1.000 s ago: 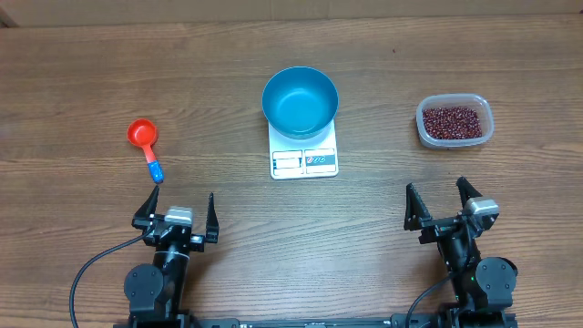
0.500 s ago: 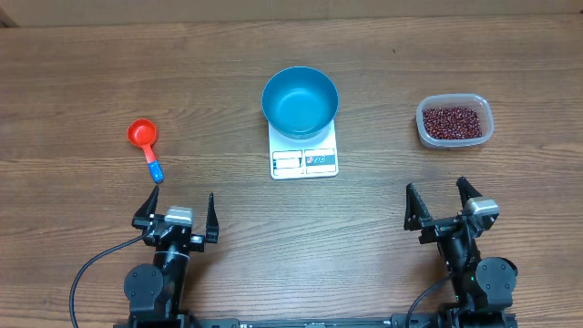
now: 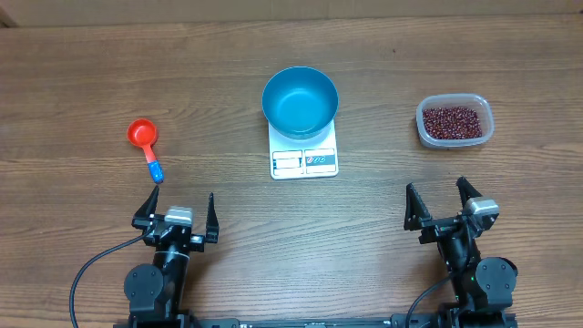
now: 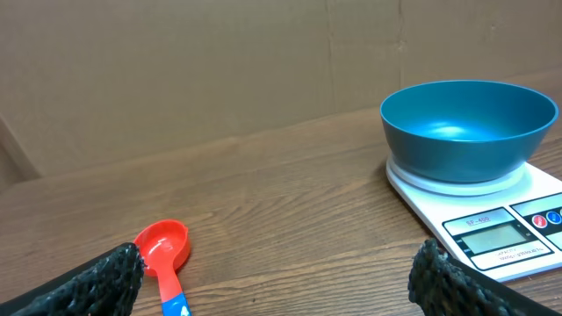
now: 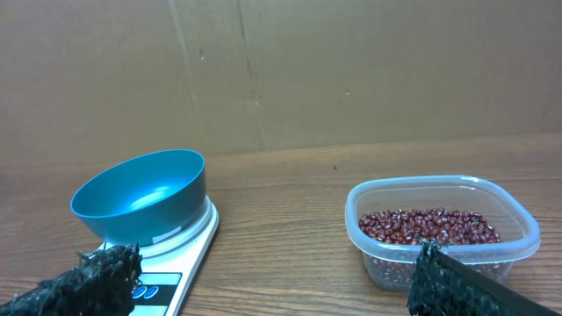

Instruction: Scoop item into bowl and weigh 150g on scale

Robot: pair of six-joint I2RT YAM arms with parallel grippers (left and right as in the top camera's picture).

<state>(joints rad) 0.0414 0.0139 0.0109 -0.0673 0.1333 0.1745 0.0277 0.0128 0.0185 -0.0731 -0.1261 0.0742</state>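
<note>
A brown wooden table [image 3: 91, 73] fills the overhead view, and in both wrist views a wall of plain cardboard [image 4: 219, 70] stands behind its far edge.

The 2 arms sit at the near edge, well apart. The left gripper [image 3: 179, 202] points toward the far side with its 2 dark fingers [image 4: 97, 281] spread wide and nothing between them. The right gripper [image 3: 435, 189] faces the same way, its jaws equally wide apart and also empty. Neither touches any object.

The blue bowl [image 3: 300, 100] stands upright at the middle of the table, resting on the back part of the scale [image 3: 305, 161]. Its inside is bare and glossy. The white scale lies flat beneath it, with its front strip of display and labels turned toward the arms. The display looks blank in the left wrist view, though it is too small to be sure.

To the right, well apart from the scale, sits a clear plastic tub [image 3: 421, 123] with rounded corners and no lid. It lies ahead of the right gripper.

To the left, ahead of the left gripper, a red scoop [image 3: 144, 138] lies on the wood with its round cup facing up. Its handle, blue at the tip, points back toward that gripper and ends just short of 1 finger.

The beans [image 3: 453, 121], small and dark red-brown, lie in a loose layer across the bottom of the tub.
</note>
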